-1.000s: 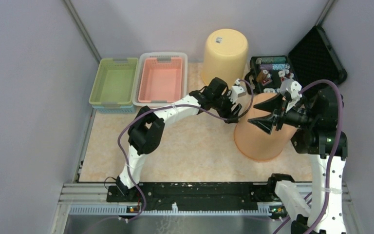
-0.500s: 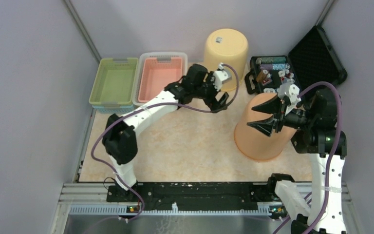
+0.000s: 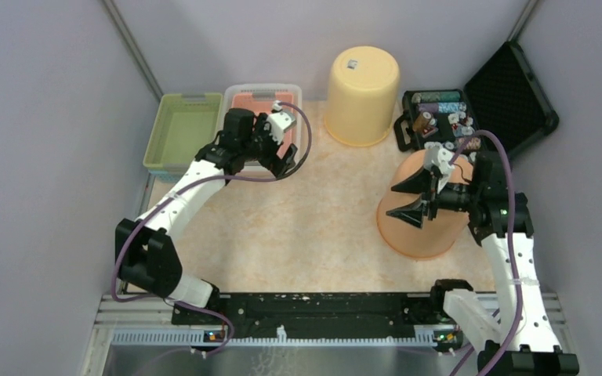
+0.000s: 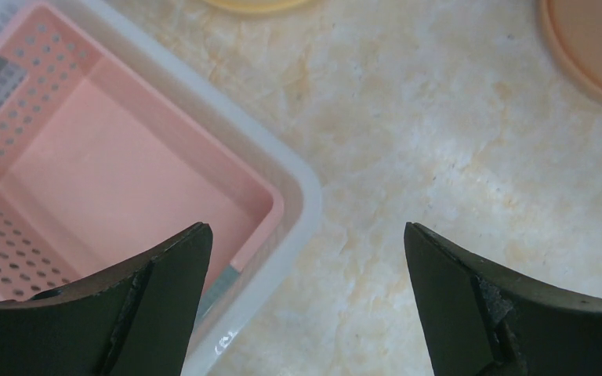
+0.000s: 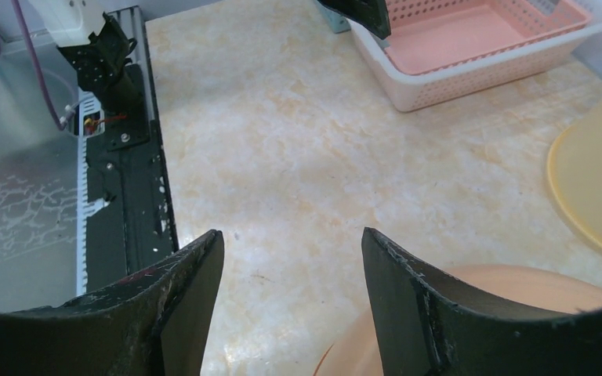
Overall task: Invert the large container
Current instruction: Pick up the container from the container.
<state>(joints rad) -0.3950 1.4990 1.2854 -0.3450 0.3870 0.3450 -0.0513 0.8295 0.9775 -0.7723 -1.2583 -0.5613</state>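
On the right side of the table [image 3: 313,219], the orange container [image 3: 427,235] stands with its wide rim down and its narrower flat bottom up. It looks larger than the yellow container [image 3: 360,86] at the back, which is also mouth-down, so I take the orange one as the task's thing. As far as the views show, the turning is done: the container rests upside down on the table, near the right arm's side and well apart from the baskets.

The right gripper [image 5: 291,233] hangs over the upper part of this container with its fingers apart. In the right wrist view only the table shows between them, and the orange surface lies below them. It holds nothing.

The left gripper [image 4: 304,231] is far from the container, above the near corner of the pink basket [image 4: 302,184]. Its fingers are wide apart and also empty.

What is left seems small: the right arm should come clear of the container without pushing it. Whether the whole rim sits flat I cannot tell, because the arm hides the far side.
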